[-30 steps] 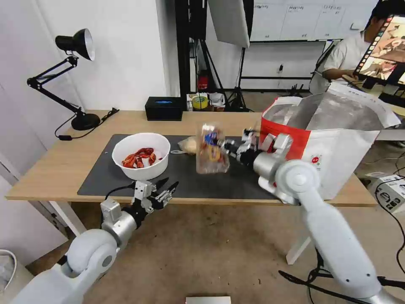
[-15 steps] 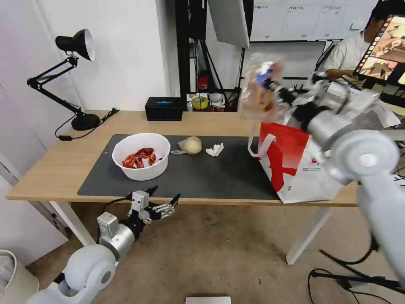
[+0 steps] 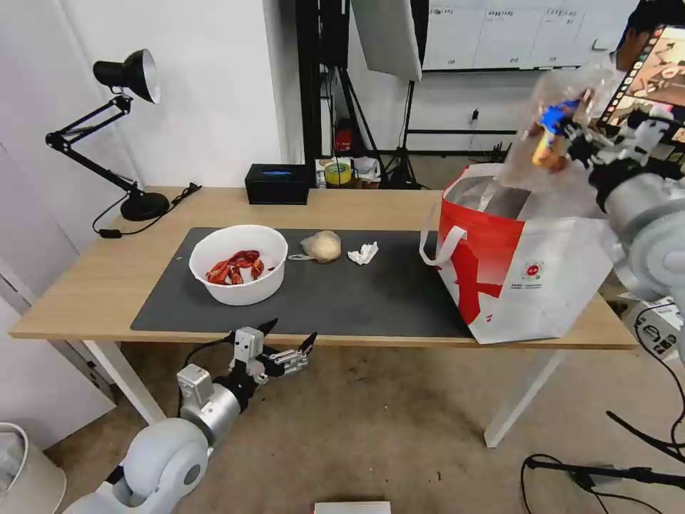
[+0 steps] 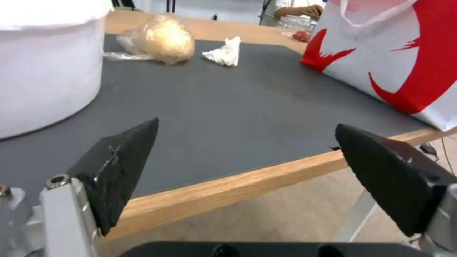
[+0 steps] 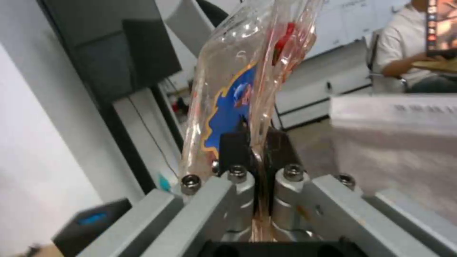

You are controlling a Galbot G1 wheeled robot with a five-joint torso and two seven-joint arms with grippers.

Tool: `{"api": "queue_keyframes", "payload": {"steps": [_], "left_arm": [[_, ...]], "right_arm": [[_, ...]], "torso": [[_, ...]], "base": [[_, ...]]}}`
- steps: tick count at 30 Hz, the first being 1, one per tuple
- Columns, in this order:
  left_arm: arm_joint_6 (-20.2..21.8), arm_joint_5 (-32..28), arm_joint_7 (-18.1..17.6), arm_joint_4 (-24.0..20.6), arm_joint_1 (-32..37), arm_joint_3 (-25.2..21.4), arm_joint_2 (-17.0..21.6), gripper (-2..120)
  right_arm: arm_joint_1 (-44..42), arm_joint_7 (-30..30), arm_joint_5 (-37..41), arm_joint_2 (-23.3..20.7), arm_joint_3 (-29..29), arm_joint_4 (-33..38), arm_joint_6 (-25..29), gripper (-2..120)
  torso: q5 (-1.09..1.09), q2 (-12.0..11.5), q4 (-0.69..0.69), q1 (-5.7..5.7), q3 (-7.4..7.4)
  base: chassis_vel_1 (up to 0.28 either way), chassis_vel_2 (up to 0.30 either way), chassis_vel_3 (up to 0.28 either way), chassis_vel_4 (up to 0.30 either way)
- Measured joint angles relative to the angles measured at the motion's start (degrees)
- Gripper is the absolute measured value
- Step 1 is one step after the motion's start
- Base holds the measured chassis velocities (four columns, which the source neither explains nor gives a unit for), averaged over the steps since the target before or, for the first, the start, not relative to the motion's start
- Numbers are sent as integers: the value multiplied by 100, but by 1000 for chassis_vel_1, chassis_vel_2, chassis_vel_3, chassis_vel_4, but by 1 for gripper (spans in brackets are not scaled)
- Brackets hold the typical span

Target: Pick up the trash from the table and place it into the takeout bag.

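1. The tray [image 3: 553, 132] is pinched at its edge by the right pincer [image 3: 571, 139] and held in the air above the open bag [image 3: 528, 278], which stands at the worktop's [image 3: 85, 285] right end.
2. A clean drop is judged to need the tray lowered past the rim before release.
3. The left pincer [image 3: 285, 350] is spread, idle at the front edge.
4. A blue label is seen on the tray; its writing cannot be read.

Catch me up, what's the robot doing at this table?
The right gripper is shut on the clear clamshell tray, held in the air above the open takeout bag. The left gripper is held open at the table's front edge. The bowl of shells, bagged lump and tissue lie on the mat.
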Motion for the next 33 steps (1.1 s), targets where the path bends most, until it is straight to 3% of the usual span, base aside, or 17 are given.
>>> {"api": "queue_keyframes", "payload": {"steps": [20,23,33], "left_arm": [[0,5,-9,-125,84,-53,40,100],[0,9,-13,-125,89,-45,31,100],[25,-13,-20,-195,118,-131,110,100]], "right_arm": [[-546,83,30,179,114,182,-67,0],[-580,108,157,176,144,225,-85,8],[-582,192,520,149,212,389,-193,51]], "torso": [[-1,0,1,0,0],[0,0,1,0,0],[0,0,1,0,0]], "base": [[0,0,0,0],[0,0,0,0],[0,0,0,0]]}}
